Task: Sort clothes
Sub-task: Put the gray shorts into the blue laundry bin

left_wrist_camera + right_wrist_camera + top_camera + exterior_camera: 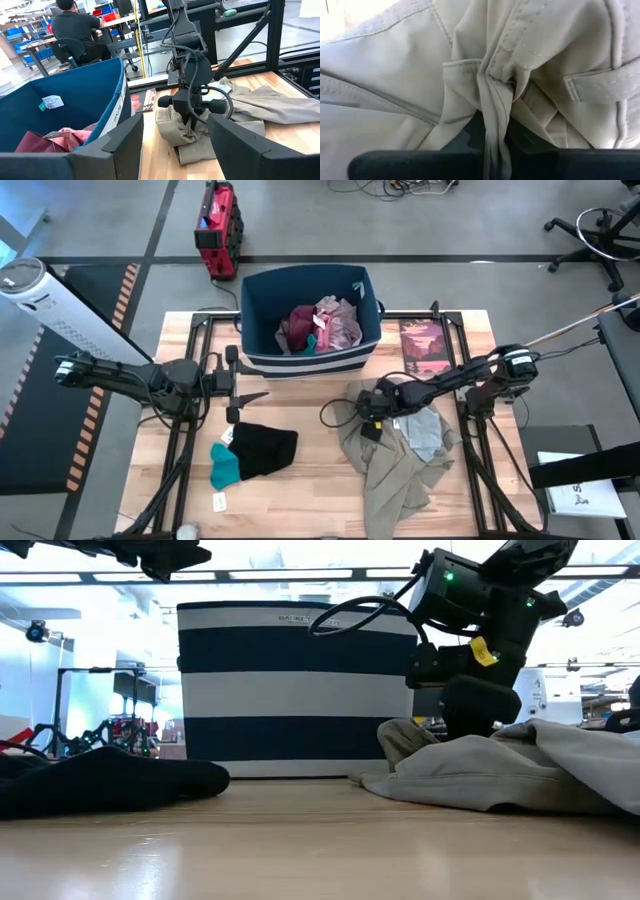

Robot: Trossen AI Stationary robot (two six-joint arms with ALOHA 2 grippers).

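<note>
Khaki trousers [485, 100] fill the right wrist view, a bunched fold pinched tight between the right gripper [368, 423] fingers, pressed down on the heap at the counter [300, 490] right half. Pale grey piece [425, 432] lies on the trousers. Left gripper [243, 392] hovers beside the bin [262, 358], fingers apart, holding nothing. Black piece [263, 448] and teal piece [224, 466] lie below it; pink and maroon pieces [318, 326] are in the bin.
</note>
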